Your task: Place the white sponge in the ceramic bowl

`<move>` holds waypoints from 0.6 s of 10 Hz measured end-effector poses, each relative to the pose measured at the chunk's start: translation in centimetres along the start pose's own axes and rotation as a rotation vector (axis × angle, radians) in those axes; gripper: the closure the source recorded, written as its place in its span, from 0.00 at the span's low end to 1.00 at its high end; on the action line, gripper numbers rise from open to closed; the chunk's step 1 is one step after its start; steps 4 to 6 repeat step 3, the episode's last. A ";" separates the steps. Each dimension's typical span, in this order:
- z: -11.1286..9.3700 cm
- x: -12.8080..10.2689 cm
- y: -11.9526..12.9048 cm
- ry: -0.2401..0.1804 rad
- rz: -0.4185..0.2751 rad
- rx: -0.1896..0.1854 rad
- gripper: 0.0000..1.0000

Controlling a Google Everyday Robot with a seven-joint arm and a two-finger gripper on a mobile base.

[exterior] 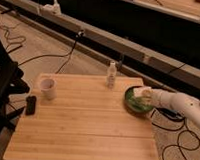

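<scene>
Gripper (141, 98) over one ceramic bowl (130, 107), one cup (47, 88)

I count one gripper (141, 95), just over the one ceramic bowl (132, 107). Out to the far side from it I see one white cup (47, 88) and one small black object (30, 104), and nearer to it, just beyond the bowl, one small bottle (111, 75). All of that sits on one wooden table (86, 129); I cannot make out the white sponge as a separate item.
</scene>
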 end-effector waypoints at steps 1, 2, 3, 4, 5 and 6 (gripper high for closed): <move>0.0 -0.1 -0.3 -0.005 0.011 0.006 0.25; -0.1 -0.2 -0.4 -0.007 0.019 0.007 0.25; -0.1 -0.2 -0.4 -0.007 0.019 0.007 0.25; -0.1 -0.2 -0.4 -0.007 0.019 0.007 0.25; -0.1 -0.2 -0.4 -0.007 0.019 0.007 0.25; -0.1 -0.2 -0.4 -0.007 0.019 0.007 0.25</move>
